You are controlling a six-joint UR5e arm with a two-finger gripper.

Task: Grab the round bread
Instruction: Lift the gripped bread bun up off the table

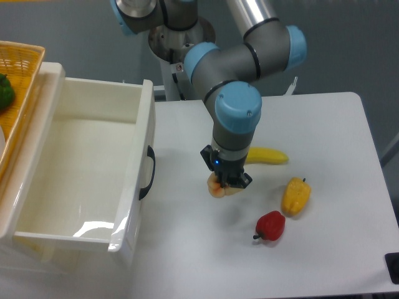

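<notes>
Jaws clamped on the round bread (pixel 217 187), their tips and most of the bun hidden under the wrist.

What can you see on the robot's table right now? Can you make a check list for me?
Surface: white table, mostly bare.
Job's things: round bread held under the pincer, apparently lifted, shadow below.
Clutter: banana, yellow pepper, red pepper.
Pincer: pincer shut on the round bread.
Cables: nothing seen.
Surroundings: open white drawer, wicker basket holding something green.
</notes>
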